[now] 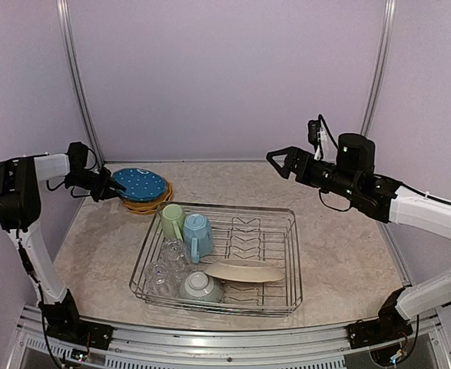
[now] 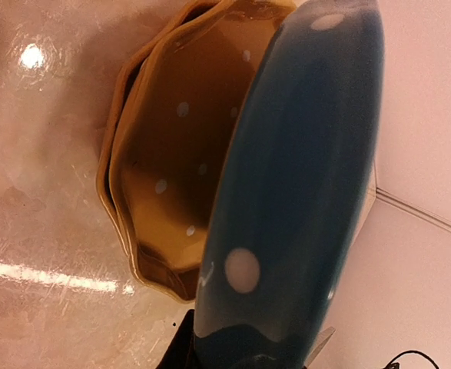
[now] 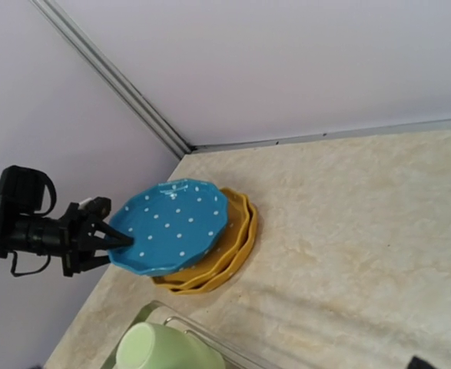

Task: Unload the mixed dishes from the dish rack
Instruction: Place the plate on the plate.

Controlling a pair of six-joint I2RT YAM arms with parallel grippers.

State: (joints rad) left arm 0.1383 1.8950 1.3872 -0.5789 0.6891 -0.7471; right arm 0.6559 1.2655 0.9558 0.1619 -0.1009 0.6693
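The marbled beige worktop (image 1: 348,231) carries a large silver wire dish rack (image 1: 240,206) at its near centre, and between the rack's far-left corner and the left wall sits a stack of yellow dotted plates (image 1: 150,204). Over that stack hangs the round blue dotted plate (image 1: 140,184), pinched at its left rim by the left gripper (image 1: 110,187), whose jaws are closed on it. From the jaws the plate reaches rightward across the stack, tilted. Whether its far edge already touches the top yellow plate cannot be told. The judgement is that the next move is a short drop and release straight onto the stack. Room is tight behind and to the left, where the walls stand near, and the rack's corner lies just beside the stack at the front. Inside the rack lie a cream plate (image 1: 244,270) on its side, a light blue mug (image 1: 197,231), a pale green mug (image 1: 171,221), a pale grey-green bowl (image 1: 200,287) and clear glasses (image 1: 164,265). The right gripper (image 1: 280,160) hovers well apart above the rack's far-right side, jaws spread wide and holding nothing. It is the nearer arm for the cream plate.
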